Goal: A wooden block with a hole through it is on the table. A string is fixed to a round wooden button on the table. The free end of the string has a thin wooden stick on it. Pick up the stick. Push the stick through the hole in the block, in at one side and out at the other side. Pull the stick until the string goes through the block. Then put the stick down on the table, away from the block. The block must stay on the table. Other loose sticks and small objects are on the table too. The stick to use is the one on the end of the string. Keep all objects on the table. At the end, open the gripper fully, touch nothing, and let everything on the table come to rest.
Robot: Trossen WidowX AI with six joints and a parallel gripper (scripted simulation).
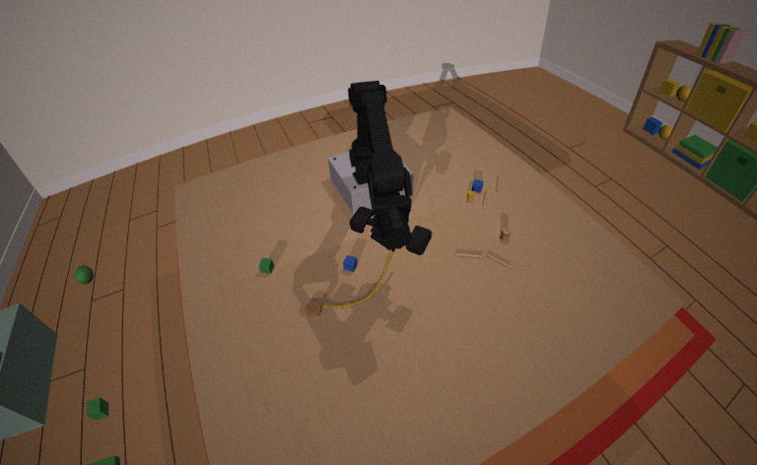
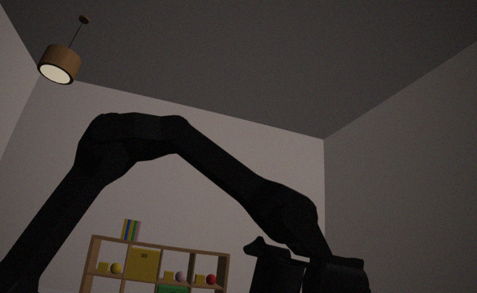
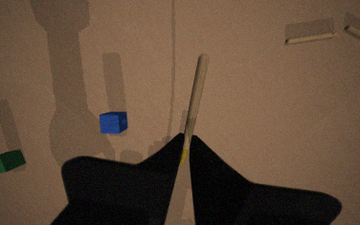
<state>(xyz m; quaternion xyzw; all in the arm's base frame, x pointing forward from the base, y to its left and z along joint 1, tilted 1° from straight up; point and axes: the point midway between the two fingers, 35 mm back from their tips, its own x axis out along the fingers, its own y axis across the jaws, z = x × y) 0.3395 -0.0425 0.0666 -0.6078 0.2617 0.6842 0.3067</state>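
The stick point(image 3: 197, 88) is held between the fingertips of my gripper point(image 1: 391, 248) point(image 3: 188, 137), which is shut on it near its string end. Its free end sticks out ahead of the fingers in the wrist view. The yellow string point(image 1: 379, 285) point(image 3: 184, 156) curves from the fingers to the round wooden button point(image 1: 312, 307) on the table. The gripper is raised above the table, right of the button in the top view. A small upright wooden piece point(image 1: 505, 234) stands at the right; no hole shows, so I cannot tell whether it is the block. The exterior view shows no table objects.
Blue cube point(image 1: 349, 263) point(image 3: 112, 123) and green cube point(image 1: 265, 265) point(image 3: 6, 162) lie left of the gripper. Loose sticks point(image 1: 468, 253) point(image 1: 498, 259) point(image 3: 310, 38) lie right. Farther back are another blue cube point(image 1: 477, 185), a yellow piece point(image 1: 469, 196) and thin sticks point(image 1: 497, 183) point(image 1: 484, 199).
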